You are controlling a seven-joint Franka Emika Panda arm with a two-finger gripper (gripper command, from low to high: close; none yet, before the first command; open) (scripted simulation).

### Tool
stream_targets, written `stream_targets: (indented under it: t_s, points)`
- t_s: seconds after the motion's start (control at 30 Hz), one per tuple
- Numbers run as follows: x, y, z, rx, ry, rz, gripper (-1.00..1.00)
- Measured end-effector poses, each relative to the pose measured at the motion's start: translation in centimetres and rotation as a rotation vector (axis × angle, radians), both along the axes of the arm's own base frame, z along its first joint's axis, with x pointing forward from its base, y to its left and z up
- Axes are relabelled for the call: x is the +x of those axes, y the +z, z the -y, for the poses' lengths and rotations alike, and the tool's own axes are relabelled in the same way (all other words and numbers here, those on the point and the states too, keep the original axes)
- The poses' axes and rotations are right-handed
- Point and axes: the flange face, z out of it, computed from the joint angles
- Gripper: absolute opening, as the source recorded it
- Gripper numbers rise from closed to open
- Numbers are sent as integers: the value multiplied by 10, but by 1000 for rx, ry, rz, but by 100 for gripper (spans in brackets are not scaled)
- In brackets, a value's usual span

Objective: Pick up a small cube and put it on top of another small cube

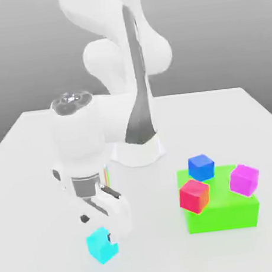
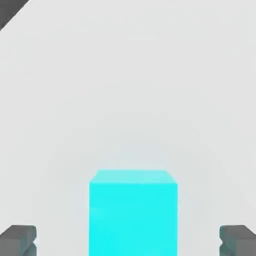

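Observation:
The small cyan cube (image 1: 101,245) rests on the white table near its front, to the exterior view's left. My gripper (image 1: 105,237) hangs low right over it, one finger (image 1: 120,219) down beside the cube's right face. In the hand view the cyan cube (image 2: 133,212) stands between the two dark fingertips (image 2: 18,239), which are spread wide with clear gaps on both sides, so the gripper (image 2: 129,240) is open and not touching it. The small red cube (image 1: 194,195) sits on the near left corner of the green block (image 1: 224,210).
A darker blue cube (image 1: 201,166) and a magenta cube (image 1: 244,179) also sit on the green block. The arm's white base (image 1: 139,151) stands behind, at the table's middle. Bare table (image 1: 35,173) lies around the cyan cube.

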Motion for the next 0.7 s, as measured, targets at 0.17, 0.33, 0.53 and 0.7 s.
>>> stream_targets:
  t_s: [0.17,0.33,0.53,0.7]
  points:
    - [-1,-18,0,0,0,0,-100]
    - [-1,-10,0,0,0,1,-100]
    - [1,49,-11,4,41,2,-100]
    - [4,101,-103,17,380,6,-100]
